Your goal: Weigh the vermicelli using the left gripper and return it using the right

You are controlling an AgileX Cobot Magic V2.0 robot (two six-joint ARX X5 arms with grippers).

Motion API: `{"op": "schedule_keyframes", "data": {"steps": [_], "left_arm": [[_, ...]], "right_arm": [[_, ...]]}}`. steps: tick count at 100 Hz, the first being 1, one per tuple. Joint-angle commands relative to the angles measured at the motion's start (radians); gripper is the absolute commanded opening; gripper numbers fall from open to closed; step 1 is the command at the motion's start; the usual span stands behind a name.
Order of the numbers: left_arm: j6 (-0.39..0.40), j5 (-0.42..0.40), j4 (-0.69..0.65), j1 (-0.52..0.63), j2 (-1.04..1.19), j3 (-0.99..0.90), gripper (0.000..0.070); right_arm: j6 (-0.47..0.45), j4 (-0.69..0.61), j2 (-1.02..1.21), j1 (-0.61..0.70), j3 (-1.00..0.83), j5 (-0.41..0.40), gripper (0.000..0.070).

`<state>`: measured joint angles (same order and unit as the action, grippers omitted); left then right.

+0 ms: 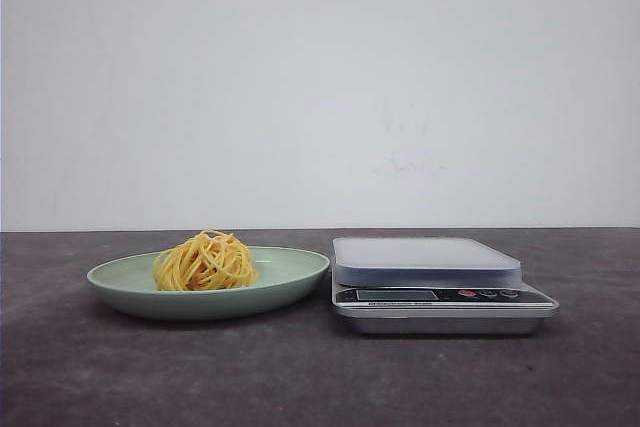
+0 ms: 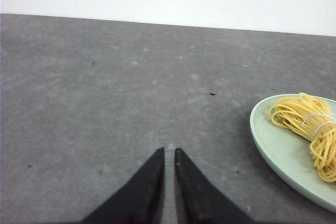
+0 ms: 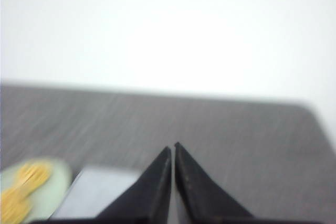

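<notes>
a: both claws are narrow, tips nearly touching, holding nothing. left claw (image 2: 169, 153) hangs low over bare counter (image 2: 105, 103), with the plate (image 2: 273, 150) off to one side of it and apart from it.

b: and the right claw (image 3: 172, 148)?

a: same closed-up points, aimed along the counter toward the far edge. its view is blurred, but the scale (image 3: 97, 190) sits well below the tips, and the plate's rim shows past the scale.

b: where's the vermicelli (image 1: 205, 262)?

a: in the pale green plate (image 1: 295, 272), a round yellow nest resting about the middle of it. nothing is on the scale (image 1: 430, 262) platform.

b: so weighing hasn't begun.

a: i'd judge not. plate and scale stand side by side near the middle of the counter, rims almost meeting, plate on the left arm's side, scale on the right's. that layout seems meant to keep the carry short: left lifts the nest across, right brings it back.

b: arm poses?

a: neither arm shows in the front view, so both seem held back toward the near edge. the left wrist looks low, the right one high, both fairly level, pointing forward. left will need to spread its tips before reaching the nest.
</notes>
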<state>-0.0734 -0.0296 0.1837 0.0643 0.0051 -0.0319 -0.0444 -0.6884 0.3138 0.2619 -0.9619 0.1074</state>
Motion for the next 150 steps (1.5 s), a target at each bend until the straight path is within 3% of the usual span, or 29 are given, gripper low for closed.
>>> {"op": "schedule_keyframes", "data": {"steps": [1, 25, 44, 64, 150], "left_arm": [[0.002, 0.001, 0.004, 0.003, -0.002, 0.018, 0.0], [0.002, 0.001, 0.004, 0.003, -0.002, 0.018, 0.0], [0.002, 0.002, 0.005, 0.003, -0.002, 0.018, 0.0], [0.002, 0.001, 0.005, 0.003, -0.002, 0.018, 0.0], [0.002, 0.002, 0.004, 0.003, -0.002, 0.018, 0.0]], "right_arm": [[0.076, 0.121, -0.052, -0.055, 0.144, -0.023, 0.0002], [0.039, 0.443, -0.237, -0.23, 0.618, -0.173, 0.0002], [-0.005, 0.532, -0.311, -0.278, 0.813, -0.181, 0.0002], [0.006, 0.53, -0.31, -0.279, 0.879, -0.106, 0.0002], [0.006, 0.539, -0.31, -0.277, 0.949, -0.107, 0.0002]]}}
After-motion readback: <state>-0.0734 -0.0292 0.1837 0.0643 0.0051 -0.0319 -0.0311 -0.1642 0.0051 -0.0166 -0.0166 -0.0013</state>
